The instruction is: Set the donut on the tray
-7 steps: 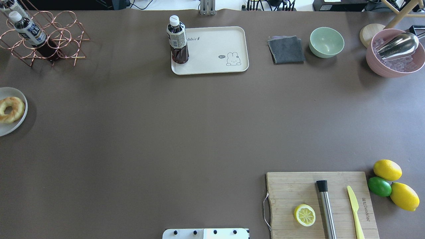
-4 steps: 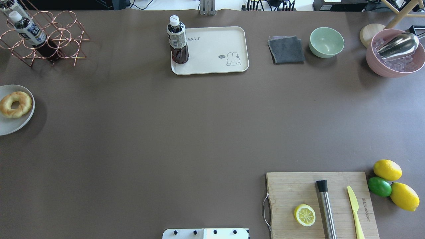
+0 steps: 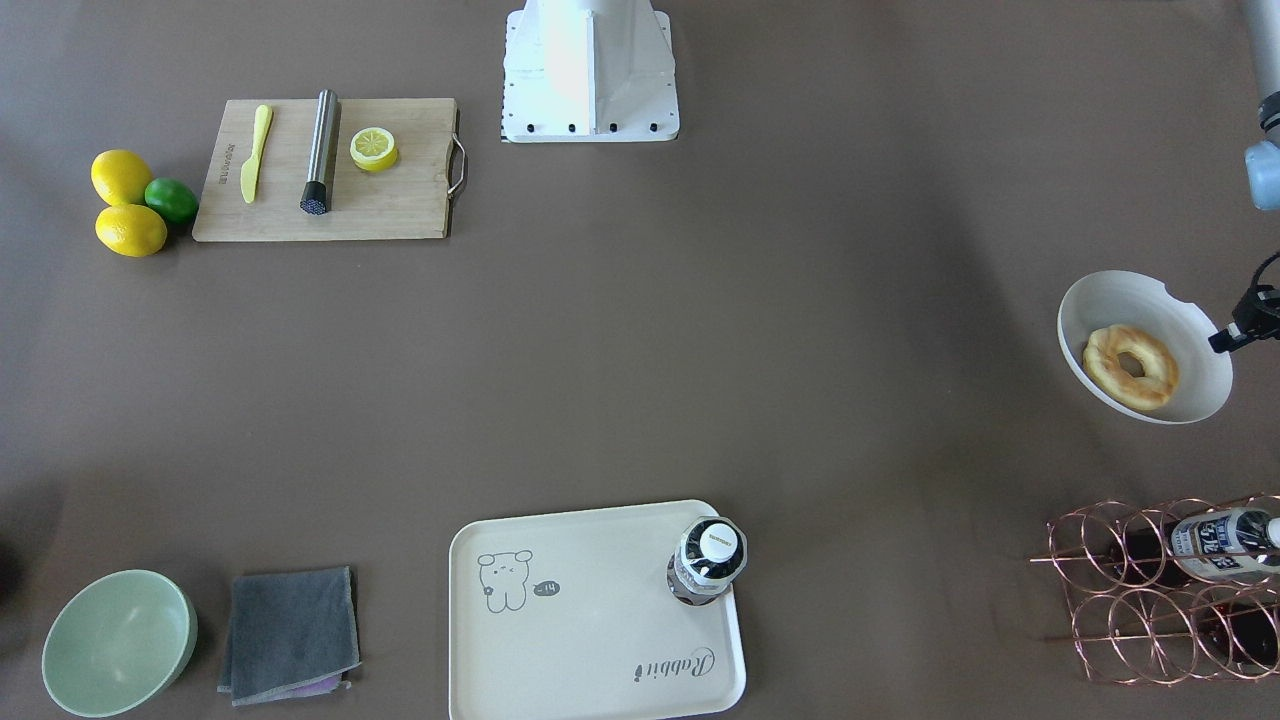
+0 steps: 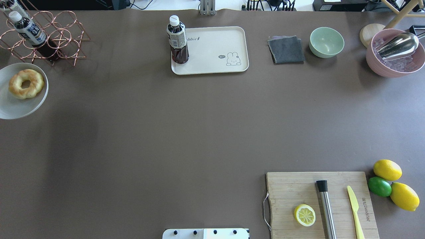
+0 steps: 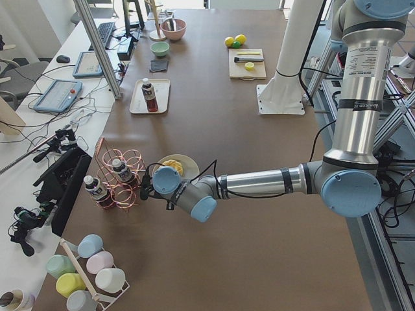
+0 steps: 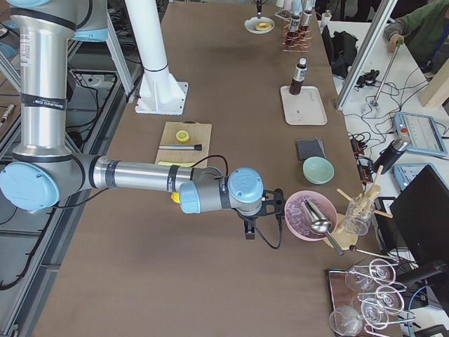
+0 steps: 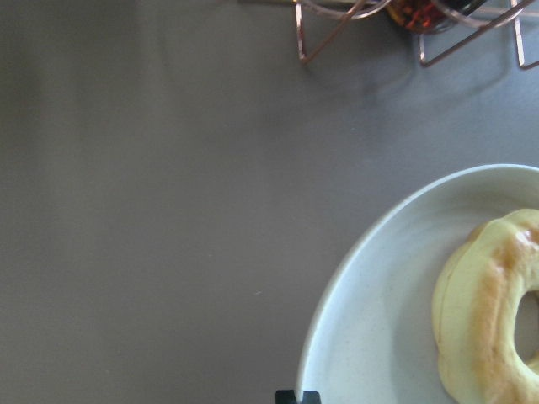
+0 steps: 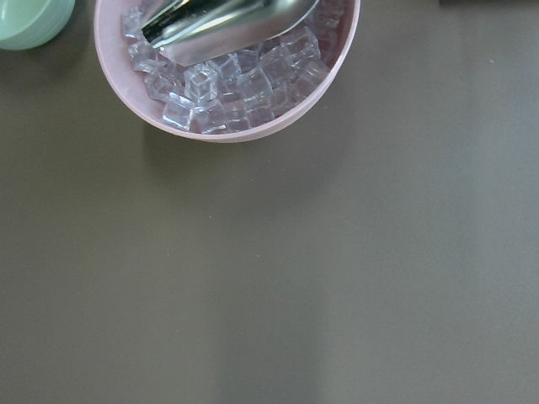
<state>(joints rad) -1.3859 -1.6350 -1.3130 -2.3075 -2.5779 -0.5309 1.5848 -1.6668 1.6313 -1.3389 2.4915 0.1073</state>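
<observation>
brown tabletop (image 4: 212, 126): left hand (image 3: 1230, 336) grips plate (image 3: 1110, 300) bearing donut (image 3: 1100, 365); right hand is open and empty.

A dark end effector (image 7: 296, 396) tip touches the white plate (image 7: 362, 320) at its rim. The donut (image 7: 482, 303) lies on the plate, right of the tip. A copper wire rack (image 7: 337, 21) stands beyond on the brown surface (image 7: 152, 210).

You are looking at a long table (image 4: 199, 132) under a matt brown cover, evenly lit, with only soft shadows on it; along your side runs a white desk (image 5: 39, 123) strewn with cables, carrying a blue-edged tablet (image 5: 58, 95), a keyboard (image 5: 105, 31) and a black laptop (image 6: 424, 210); a slanted aluminium post (image 5: 97, 48) rises between desk and table; grey floor (image 5: 395, 285) shows past the opposite edge.
</observation>
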